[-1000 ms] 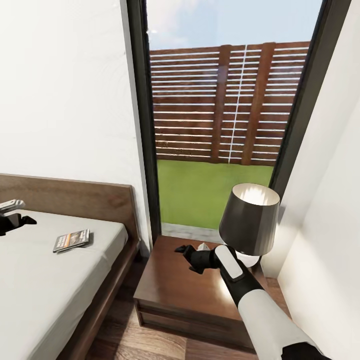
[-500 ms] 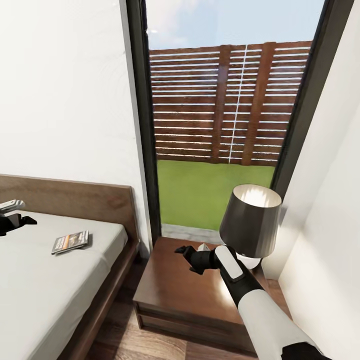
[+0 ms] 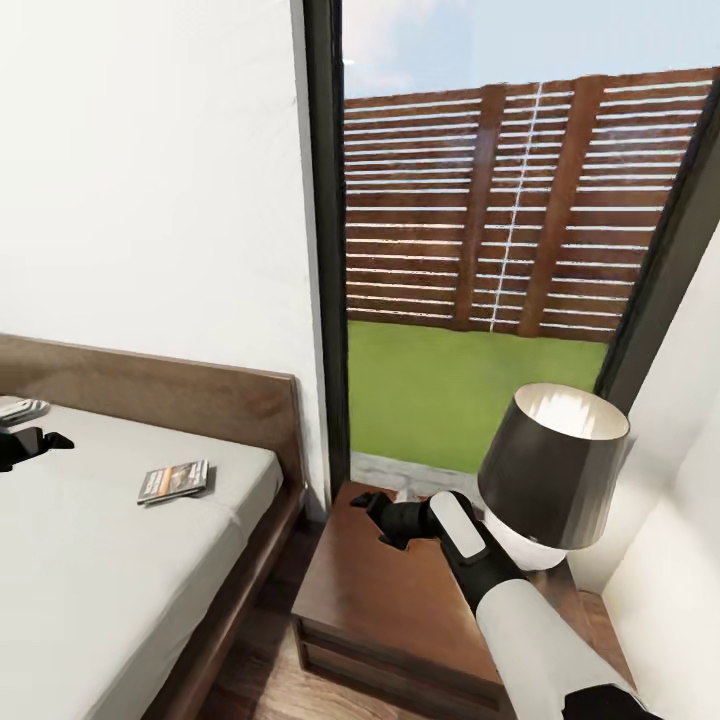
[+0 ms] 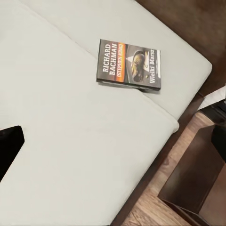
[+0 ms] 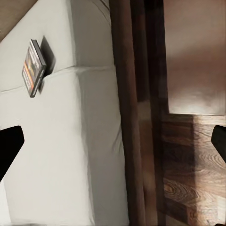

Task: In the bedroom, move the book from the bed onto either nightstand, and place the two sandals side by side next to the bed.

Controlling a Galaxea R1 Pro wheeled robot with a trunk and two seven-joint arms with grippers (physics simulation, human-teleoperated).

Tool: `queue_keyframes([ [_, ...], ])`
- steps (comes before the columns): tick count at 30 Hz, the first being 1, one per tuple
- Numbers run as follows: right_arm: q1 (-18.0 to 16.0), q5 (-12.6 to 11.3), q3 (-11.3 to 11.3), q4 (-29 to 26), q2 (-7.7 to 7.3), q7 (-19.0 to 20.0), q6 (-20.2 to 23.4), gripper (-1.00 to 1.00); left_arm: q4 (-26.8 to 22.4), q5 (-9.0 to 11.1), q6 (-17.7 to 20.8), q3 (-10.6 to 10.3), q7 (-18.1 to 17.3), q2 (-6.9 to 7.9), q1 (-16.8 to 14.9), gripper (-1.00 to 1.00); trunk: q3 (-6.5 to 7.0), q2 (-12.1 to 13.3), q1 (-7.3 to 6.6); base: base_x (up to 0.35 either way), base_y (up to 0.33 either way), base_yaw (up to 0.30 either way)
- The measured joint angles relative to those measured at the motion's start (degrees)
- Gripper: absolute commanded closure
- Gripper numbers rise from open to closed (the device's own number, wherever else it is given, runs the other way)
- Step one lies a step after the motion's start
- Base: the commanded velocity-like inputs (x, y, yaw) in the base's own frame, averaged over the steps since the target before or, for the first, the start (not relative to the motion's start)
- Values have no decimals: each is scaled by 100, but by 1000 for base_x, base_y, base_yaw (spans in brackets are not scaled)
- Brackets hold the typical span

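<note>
The book [image 3: 175,482] is lying flat on the grey mattress of the bed [image 3: 90,580], near the headboard and toward the side that faces the nightstand [image 3: 400,600]; the left wrist view is showing its dark cover with an orange band and white lettering [image 4: 128,64], and the right wrist view is catching it edge-on near the mattress corner [image 5: 33,67]. The right gripper [image 3: 375,512] is hovering over the back of the nightstand top, its black fingers spread apart and holding nothing; in its own wrist view the two finger tips are sitting at opposite edges of the frame with bed frame, floor and nightstand top between them. The left gripper [image 3: 25,442] is hanging above the mattress at the far left of the head view, well apart from the book, with nothing in it; how wide it is standing I cannot tell, since just a dark tip is showing. A small white part of the left arm is showing just behind it. A lamp [image 3: 555,470] with a dark shade is standing on the nightstand beside the right arm. Behind, a tall black-framed window [image 3: 325,250] is looking onto lawn and a slatted fence.
</note>
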Motion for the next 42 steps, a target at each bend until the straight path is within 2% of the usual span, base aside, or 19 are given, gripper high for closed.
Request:
queue_keyframes([
  [10, -2, 3, 4, 0, 0, -3, 1, -100, 7, -17, 0, -6, 8, 0, 0, -100, 0, 0, 0, 164, 90, 155],
  [42, -2, 8, 2, 0, 0, -5, -7, -100, 27, -7, -10, -9, 6, -13, 1, -100, 0, 0, 0, 178, 17, 5],
])
